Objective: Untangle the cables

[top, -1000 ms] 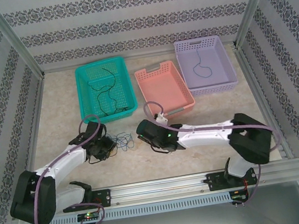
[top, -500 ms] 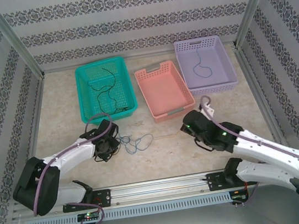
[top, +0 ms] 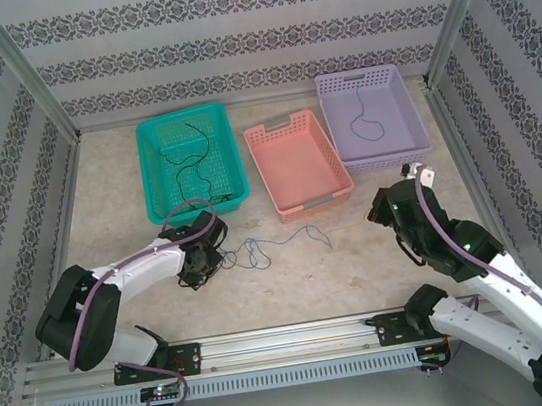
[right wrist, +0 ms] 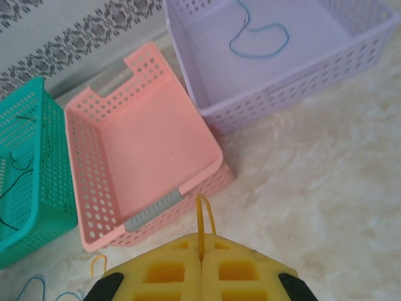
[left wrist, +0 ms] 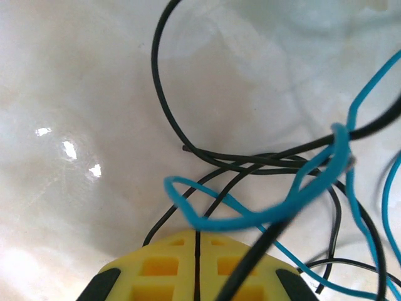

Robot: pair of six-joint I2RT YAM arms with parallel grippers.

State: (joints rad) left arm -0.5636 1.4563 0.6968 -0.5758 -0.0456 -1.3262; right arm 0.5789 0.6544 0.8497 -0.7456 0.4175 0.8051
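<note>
Within the last second the right arm swings away from the knot, out to the right of the bench (top: 361, 271), and now sits in front of the lilac basket (top: 372, 118). The right fingers (right wrist: 188, 248) are pressed together on a pale yellow cable (right wrist: 203, 216), which rises from their seam as a narrow loop. Over the same second the left fingers (left wrist: 185, 241) close. They now sit together on the knot, with a black cable (left wrist: 156, 75) appearing to run into the seam between them.

The effect shows from above. What was a tight clump beside the left arm is now drawn out, and a blue cable (top: 300, 229) trails rightward across the bench below the pink basket (top: 298, 164). With one side anchored and the other pulling, the yellow strand looks to be coming free, though its far end cannot be made out.

The cables left in the knot lie on the bench just in front of the left fingers. The left wrist view shows thin, glossy black and blue strands that cross several times, with 1 blue loop draped over the black ones. They are limp and would probably slide if tugged gently. The teal basket (top: 193, 163) holds a black strand, the lilac basket holds a blue one, and the pink basket has nothing in it.
</note>
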